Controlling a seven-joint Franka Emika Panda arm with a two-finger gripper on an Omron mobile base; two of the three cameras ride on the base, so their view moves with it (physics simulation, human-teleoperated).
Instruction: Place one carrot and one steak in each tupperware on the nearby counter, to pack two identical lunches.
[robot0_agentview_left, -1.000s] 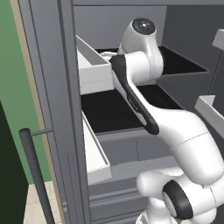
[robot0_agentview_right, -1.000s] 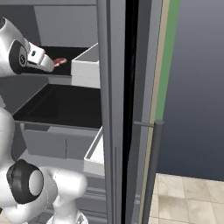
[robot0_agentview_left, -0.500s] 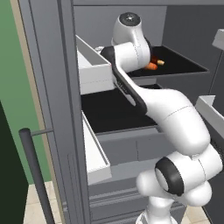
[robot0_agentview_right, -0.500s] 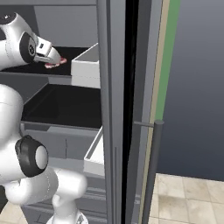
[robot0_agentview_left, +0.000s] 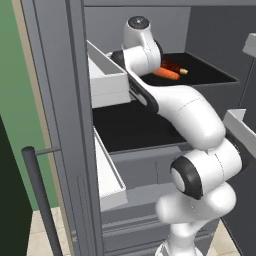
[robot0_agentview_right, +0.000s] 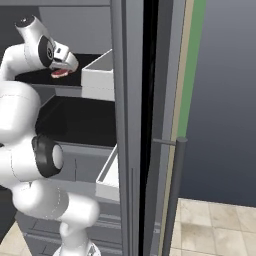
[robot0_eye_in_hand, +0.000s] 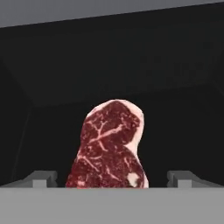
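Observation:
A raw red marbled steak (robot0_eye_in_hand: 109, 146) lies on the dark upper fridge shelf (robot0_eye_in_hand: 175, 131). My gripper (robot0_eye_in_hand: 112, 180) is open, one fingertip (robot0_eye_in_hand: 42, 178) on each side of the steak's near end and well apart from it. In the right base view the hand hangs just above the pink steak (robot0_agentview_right: 59, 73). An orange carrot (robot0_agentview_left: 167, 74) lies on the same shelf past my arm, and the steak (robot0_agentview_left: 173, 65) lies behind it. The tupperware and the counter are out of view.
A white bin (robot0_agentview_left: 107, 80) stands at the shelf's left end, close to my arm. Below it are a second dark shelf (robot0_agentview_left: 130, 125) and a white door bin (robot0_agentview_left: 107, 175). The open grey fridge door has a dark bar handle (robot0_agentview_left: 42, 200).
The arm has reached deeper into the upper shelf and the hand has come closer to the steak. The jaws have stayed open.

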